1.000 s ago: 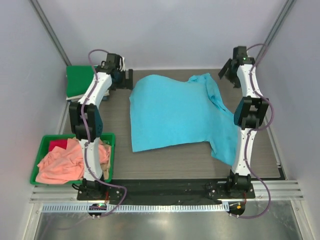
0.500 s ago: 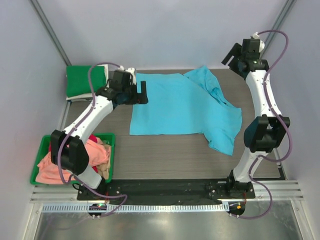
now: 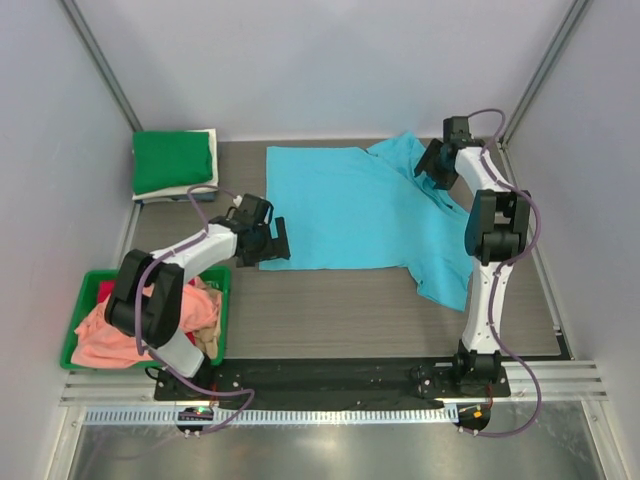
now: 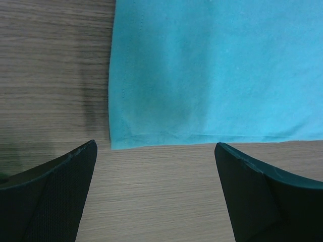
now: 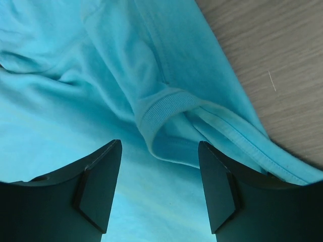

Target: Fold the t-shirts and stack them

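Top external view: left gripper [image 3: 280, 240] hovers, jaws wide and empty, at the hem corner [image 4: 113, 143] of the sky-blue t-shirt [image 3: 350, 205]; right gripper [image 3: 432, 165], jaws parted, over its collar [image 5: 166, 108], presumably staging fold grasps.

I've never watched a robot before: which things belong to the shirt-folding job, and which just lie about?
Job: spread sky-blue cotton t-shirt; folded green cotton t-shirt; crumpled salmon-pink cotton t-shirt.
Lying about: green plastic rectangular bin; wood-grain table.
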Robot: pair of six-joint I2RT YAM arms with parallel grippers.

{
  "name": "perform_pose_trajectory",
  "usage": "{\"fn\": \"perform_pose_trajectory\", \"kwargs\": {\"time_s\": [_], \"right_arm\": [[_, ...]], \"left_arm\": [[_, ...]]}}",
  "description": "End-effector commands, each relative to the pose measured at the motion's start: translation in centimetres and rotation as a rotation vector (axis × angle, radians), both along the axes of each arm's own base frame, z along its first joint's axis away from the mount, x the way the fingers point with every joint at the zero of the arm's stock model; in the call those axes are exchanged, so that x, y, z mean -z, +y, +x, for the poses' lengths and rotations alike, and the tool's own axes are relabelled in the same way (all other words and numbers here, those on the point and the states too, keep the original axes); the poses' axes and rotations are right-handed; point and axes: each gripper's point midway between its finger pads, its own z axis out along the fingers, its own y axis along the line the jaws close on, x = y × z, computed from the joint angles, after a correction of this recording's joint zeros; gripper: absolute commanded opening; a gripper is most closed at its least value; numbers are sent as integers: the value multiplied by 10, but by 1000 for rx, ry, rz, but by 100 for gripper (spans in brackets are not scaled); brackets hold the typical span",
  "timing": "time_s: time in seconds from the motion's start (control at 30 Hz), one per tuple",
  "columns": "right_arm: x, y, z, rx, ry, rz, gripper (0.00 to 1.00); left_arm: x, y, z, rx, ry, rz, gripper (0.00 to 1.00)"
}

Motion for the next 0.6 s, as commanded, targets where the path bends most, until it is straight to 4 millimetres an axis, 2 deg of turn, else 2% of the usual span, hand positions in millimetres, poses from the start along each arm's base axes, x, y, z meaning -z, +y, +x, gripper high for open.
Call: {"fn": "perform_pose_trajectory", "kwargs": {"time_s": [0.0, 0.03, 0.13, 0.23, 0.3, 0.43, 0.47, 0.5, 0.53, 0.57], "right_arm": [[-53, 3, 32, -23, -157, 3, 68], [-45, 2, 33, -20, -145, 2, 67], [-38, 2, 38, -18, -140, 2, 65], [-35, 2, 41, -16, -142, -1, 62], [-32, 2, 46, -18, -145, 2, 57], [-31, 1, 52, -13, -154, 4, 45], [-32, 1, 54, -12, -160, 3, 39], [-30, 0, 55, -8, -157, 5, 34], [-32, -2, 57, -5, -163, 6, 29], [-32, -2, 57, -4, -163, 7, 18]], "left_arm": [[-10, 1, 19, -75, -84, -11, 100], [-8, 2, 19, -80, -77, -5, 100], [-5, 2, 22, -95, -63, 4, 100], [6, 2, 16, -118, -12, 5, 99], [13, 2, 12, -136, 13, 2, 97], [18, 0, 10, -140, 31, -4, 73], [19, -2, 11, -133, 37, -8, 66], [20, -5, 11, -121, 44, -17, 48], [24, -8, 10, -103, 60, -23, 38], [24, -9, 11, -97, 62, -27, 28]]}}
